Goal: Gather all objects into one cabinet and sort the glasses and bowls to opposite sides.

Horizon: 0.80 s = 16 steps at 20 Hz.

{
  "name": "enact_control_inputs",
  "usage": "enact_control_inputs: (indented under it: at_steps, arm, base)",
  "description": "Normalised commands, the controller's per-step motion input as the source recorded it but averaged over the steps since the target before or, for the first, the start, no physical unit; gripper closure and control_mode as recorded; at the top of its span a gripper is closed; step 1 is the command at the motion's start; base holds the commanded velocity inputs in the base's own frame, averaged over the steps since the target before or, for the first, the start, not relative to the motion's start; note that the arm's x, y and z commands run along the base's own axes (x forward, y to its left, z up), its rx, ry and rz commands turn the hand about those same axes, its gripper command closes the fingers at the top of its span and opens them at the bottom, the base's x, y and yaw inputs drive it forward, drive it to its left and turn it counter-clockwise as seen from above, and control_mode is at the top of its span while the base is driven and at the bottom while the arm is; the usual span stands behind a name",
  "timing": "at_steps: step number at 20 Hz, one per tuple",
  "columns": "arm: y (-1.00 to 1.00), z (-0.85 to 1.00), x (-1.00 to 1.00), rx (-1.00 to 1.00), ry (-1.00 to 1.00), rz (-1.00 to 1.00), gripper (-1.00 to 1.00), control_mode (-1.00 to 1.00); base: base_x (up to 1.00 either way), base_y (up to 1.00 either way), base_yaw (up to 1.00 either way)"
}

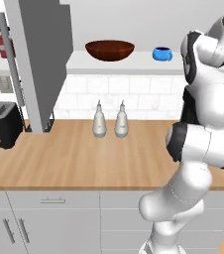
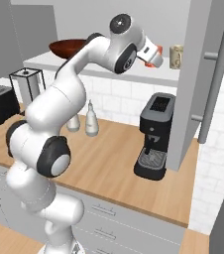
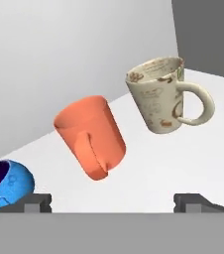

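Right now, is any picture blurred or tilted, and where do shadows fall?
Hand view: sharp but rolled, so the orange mug and beige mug seem to lean on the pale shelf. Left base view: soft, even light, with a faint shadow beside the shakers. Right base view: the coffee machine shades the counter faintly.

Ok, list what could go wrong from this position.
1. The gripper is open and aimed at the orange mug; the blue cup sits close beside it, so a finger might nudge it on approach.
2. The beige mug stands near on the other side, leaving little room on the shelf board.
3. The brown bowl sits near the shelf's front edge.
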Motion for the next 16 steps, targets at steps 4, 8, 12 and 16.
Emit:
enact_control_inputs:
  at_steps: [4,8,12,16]
  arm:
    - [0.38,-0.02,-1.0,-0.28,0.0,0.1,-1.0,-1.0]
    - [0.56,-0.02,-1.0,-0.28,0.0,0.09,-1.0,-1.0]
    - [0.55,0.0,-1.0,-0.23,-0.04,0.02,-1.0,-1.0]
    - [0.43,0.03,-1.0,-0.18,-0.05,0.0,-1.0,-1.0]
  base:
    - [0.0,0.0,0.0]
    - [0.0,0.0,0.0]
    - [0.0,0.0,0.0]
    - [0.0,0.0,0.0]
